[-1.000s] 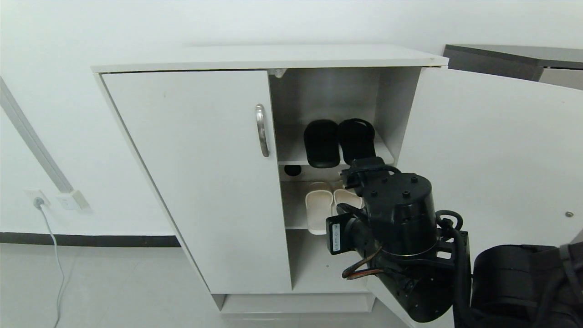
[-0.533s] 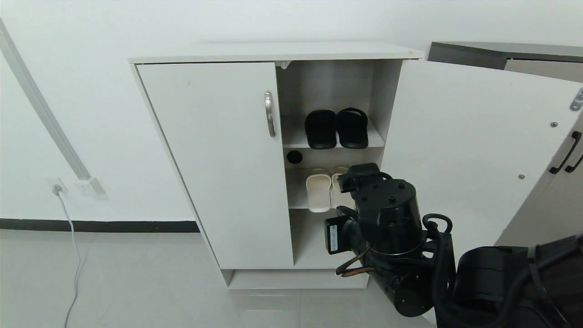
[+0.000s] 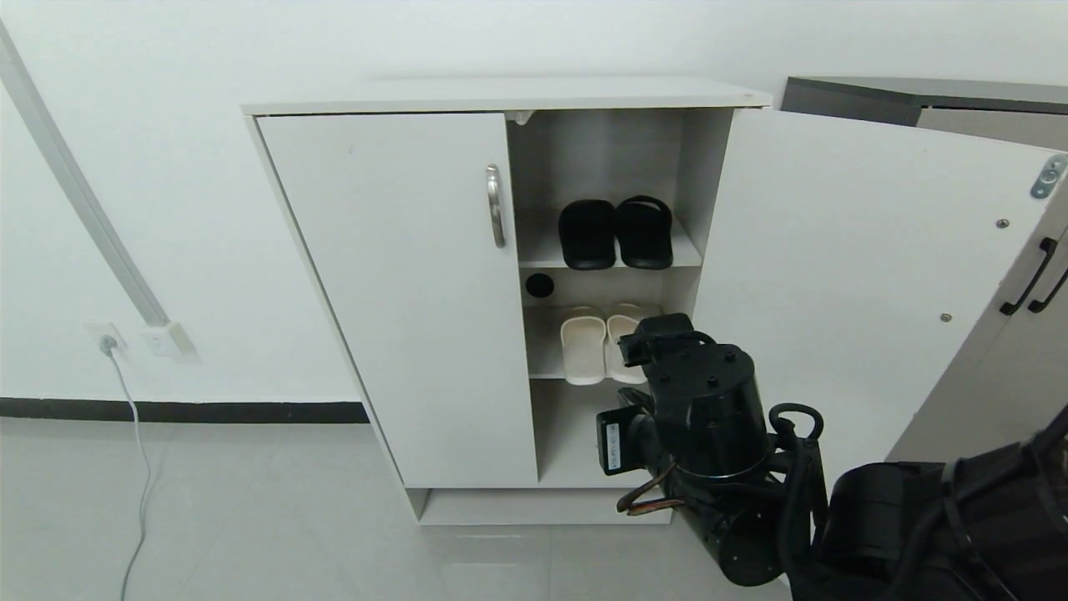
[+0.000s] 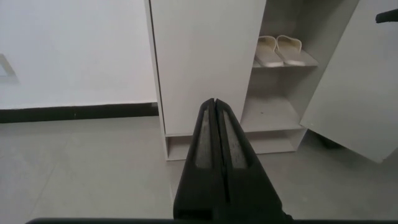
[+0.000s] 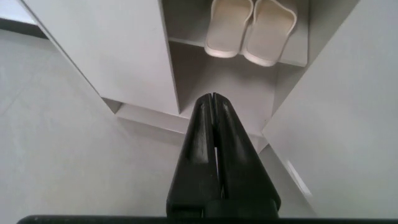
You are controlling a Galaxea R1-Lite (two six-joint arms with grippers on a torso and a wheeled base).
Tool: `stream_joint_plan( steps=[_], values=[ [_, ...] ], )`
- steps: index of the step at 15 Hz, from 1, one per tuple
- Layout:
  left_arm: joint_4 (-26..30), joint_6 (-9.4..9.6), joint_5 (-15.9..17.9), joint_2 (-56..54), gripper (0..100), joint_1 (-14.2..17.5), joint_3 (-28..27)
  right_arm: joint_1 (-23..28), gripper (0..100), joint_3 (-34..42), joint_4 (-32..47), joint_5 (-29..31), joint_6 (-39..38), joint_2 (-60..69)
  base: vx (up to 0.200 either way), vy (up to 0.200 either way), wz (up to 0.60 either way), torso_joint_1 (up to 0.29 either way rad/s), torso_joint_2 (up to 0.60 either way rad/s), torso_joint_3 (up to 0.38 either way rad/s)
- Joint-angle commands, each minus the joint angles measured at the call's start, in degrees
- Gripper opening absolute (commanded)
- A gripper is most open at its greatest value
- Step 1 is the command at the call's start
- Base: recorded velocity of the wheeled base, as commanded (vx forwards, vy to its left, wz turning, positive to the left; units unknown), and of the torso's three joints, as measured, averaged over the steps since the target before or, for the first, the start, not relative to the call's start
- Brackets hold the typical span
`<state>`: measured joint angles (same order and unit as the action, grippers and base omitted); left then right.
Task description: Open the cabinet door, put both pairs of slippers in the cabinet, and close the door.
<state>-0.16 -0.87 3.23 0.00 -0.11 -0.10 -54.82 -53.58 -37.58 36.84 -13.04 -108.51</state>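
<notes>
A pair of black rubber slippers (image 3: pixel 616 234) is shown side by side on the upper shelf of the white wooden cabinet (image 3: pixel 501 93). A pair of cream moulded slippers (image 5: pixel 249 28) is lined up on the shelf beneath. The white right-hand door (image 3: pixel 843 275) is swung wide open, while the left-hand door (image 3: pixel 392 292), fitted with a curved metal handle (image 3: pixel 496 206), is shut. The right gripper (image 5: pixel 214 118) is held low before the open compartment, its jaws pressed together on nothing. The left gripper (image 4: pixel 214 130) is aimed at the cabinet from farther off above the grey tiled floor (image 3: pixel 209 517), its jaws likewise together and empty.

With both pairs shelved, only the closing of the door is judged to be left. It is best done by pressing on the outer face near the free edge and following the door's arc round. The arm should be kept out of the opening as the gap narrows.

In the head view, part of the right cream slipper and the door's lower corner are covered by the right arm. The open door's outer face and handle are turned away. Whether the cream slippers overhang their shelf cannot be made out.
</notes>
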Motion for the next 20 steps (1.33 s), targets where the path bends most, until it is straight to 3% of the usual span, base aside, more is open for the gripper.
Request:
stream_joint_plan(
  steps=[1,12,20],
  values=[
    [-0.02,-0.01,0.02,0.0,0,0.02,0.01,0.59,0,1.19,-1.18,-0.54,1.18,-0.21,0.0,0.0,0.0,0.0,0.0,0.0],
    [-0.02,0.07,0.02,0.0,0,0.02,0.01,1.47,0,2.07,-1.26,-0.63,2.32,-0.56,0.0,0.0,0.0,0.0,0.0,0.0],
    [0.07,0.07,0.02,0.0,0,-0.07,0.01,1.65,0,2.16,-1.26,-0.63,2.85,-0.56,0.0,0.0,0.0,0.032,-0.37,-0.342]
  ],
)
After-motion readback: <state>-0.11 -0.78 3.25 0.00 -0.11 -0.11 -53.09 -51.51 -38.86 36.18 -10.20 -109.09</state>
